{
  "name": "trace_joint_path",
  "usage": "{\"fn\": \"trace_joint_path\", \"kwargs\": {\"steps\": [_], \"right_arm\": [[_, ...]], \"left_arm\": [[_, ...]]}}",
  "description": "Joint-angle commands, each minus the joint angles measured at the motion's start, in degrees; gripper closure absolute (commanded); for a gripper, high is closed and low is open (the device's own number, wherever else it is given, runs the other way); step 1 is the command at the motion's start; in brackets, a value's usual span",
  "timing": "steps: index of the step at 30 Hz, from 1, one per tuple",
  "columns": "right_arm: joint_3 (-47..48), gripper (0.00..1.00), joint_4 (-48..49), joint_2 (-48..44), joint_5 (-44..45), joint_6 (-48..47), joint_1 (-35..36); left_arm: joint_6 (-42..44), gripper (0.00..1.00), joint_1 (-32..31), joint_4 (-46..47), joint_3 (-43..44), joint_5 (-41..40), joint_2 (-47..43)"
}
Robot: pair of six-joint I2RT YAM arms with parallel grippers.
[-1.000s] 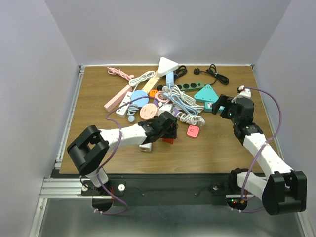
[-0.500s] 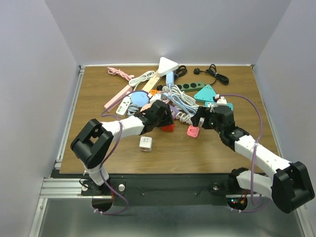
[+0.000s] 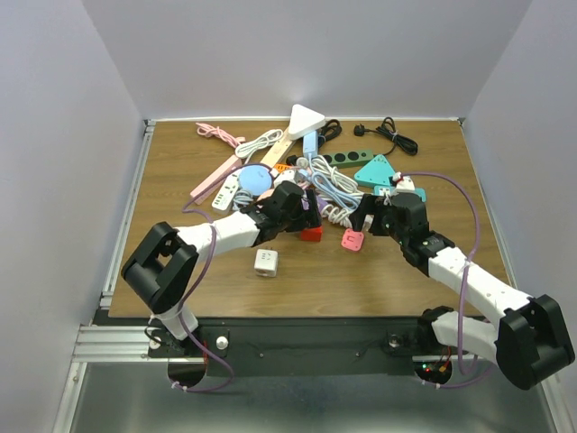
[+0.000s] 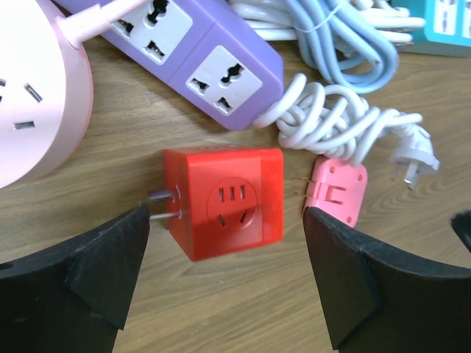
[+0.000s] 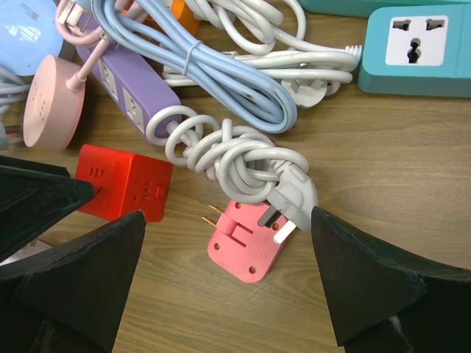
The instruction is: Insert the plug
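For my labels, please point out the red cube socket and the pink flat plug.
red cube socket (image 4: 232,200): left wrist view, on its front socket face.
pink flat plug (image 5: 243,250): right wrist view, on its flat body.

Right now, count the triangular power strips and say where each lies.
2. A white triangular power strip lies far back, centre; a teal triangular power strip lies nearer, to its right. Others may be hidden.
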Motion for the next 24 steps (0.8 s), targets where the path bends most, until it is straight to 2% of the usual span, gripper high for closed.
{"fn": "trace_joint_path", "kwargs": {"steps": [1,6,10,14,20,24], "right_arm": [[-0.6,0.01,1.2,-0.6,0.9,-0.3,0.6],[-1.6,0.01,1.1,-1.6,0.2,-0.6,0.9],[-1.8,0.01,1.0,-0.8,-0.6,-0.7,1.7],[-1.5,0.01,1.0,-0.1,0.4,-0.5,4.6],[0.4,0.01,1.0,3.3,3.1,0.1,9.0],[2.2,0.01,1.2,6.5,4.5,0.1,11.0]], "left_arm": [[2.8,0.02,-0.1,-1.6,0.6,1.1,-5.7],[8.5,0.01,1.2,-0.7,1.7,-1.6,-7.2],[15.1,0.01,4.3,4.0,1.5,0.3,-4.7],[20.5,0.02,6.0,12.9,1.8,8.4,-1.8],[23.5,0.05,6.0,18.9,4.6,18.7,3.4],[23.7,0.07,5.9,19.8,5.8,22.4,6.3]]}}
